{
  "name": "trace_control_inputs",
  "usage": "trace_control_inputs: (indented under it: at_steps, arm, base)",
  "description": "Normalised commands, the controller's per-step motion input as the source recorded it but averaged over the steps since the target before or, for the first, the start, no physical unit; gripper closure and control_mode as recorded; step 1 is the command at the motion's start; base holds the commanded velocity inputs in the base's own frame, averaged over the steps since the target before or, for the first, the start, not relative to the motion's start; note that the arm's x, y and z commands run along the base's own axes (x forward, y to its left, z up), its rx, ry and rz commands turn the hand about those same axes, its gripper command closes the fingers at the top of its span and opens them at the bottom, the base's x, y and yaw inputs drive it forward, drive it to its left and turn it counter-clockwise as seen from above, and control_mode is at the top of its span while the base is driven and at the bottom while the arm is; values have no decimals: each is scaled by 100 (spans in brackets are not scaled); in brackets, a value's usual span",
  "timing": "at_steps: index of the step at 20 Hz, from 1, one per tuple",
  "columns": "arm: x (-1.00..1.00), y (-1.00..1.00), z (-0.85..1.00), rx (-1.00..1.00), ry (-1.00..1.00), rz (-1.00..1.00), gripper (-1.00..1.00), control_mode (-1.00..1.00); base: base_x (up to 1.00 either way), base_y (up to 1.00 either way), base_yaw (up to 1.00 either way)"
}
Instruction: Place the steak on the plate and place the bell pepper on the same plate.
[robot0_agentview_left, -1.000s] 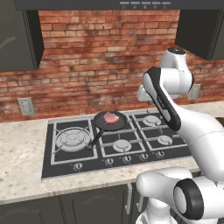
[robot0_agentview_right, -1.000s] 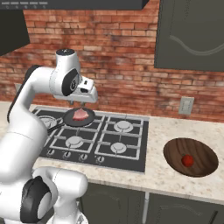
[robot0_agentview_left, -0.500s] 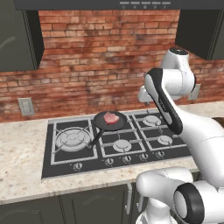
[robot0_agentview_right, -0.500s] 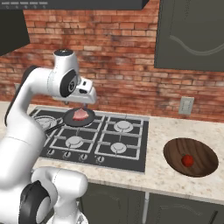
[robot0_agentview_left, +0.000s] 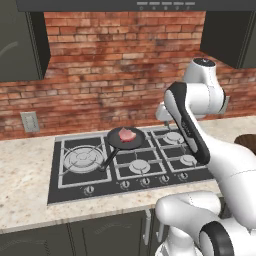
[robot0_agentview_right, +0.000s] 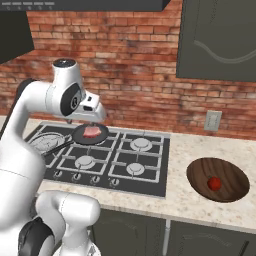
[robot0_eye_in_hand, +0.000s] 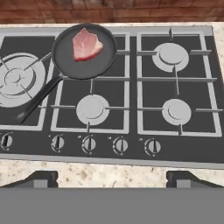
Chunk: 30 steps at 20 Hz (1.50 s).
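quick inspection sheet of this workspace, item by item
surface: speckled stone counter with a black gas hob set into it
job's things: steak lies in the black frying pan on a rear burner; bell pepper sits on the round wooden board to the right of the hob; plate nothing seen
clutter: nothing seen besides the pan and board
grippers: gripper has its jaws wide open and empty, looking down on the hob, apart from the steak
cables: nothing seen
surroundings: brick wall behind, dark cabinets above and below, wall socket, row of hob knobs along the front edge
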Motion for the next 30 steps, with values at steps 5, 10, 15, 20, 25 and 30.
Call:
trace_control_inputs:
  at_steps: [5, 10, 15, 20, 25, 30]
  arm:
    - [32, 56, -19, 0, -5, 0, -100, -100]
    - [70, 26, -26, 0, -3, 0, -100, -100]
    - [93, 7, -22, 0, 0, 0, -100, -100]
    - [51, 0, -18, 0, 0, 0, -100, -100]
    - [19, 11, -72, 0, 1, 0, -100, -100]
    - [4, 15, -69, 0, 5, 0, -100, -100]
  base:
    - [0, 0, 0]
    - [0, 0, 0]
    - [0, 0, 0]
    - [0, 0, 0]
    - [0, 0, 0]
    - [0, 0, 0]
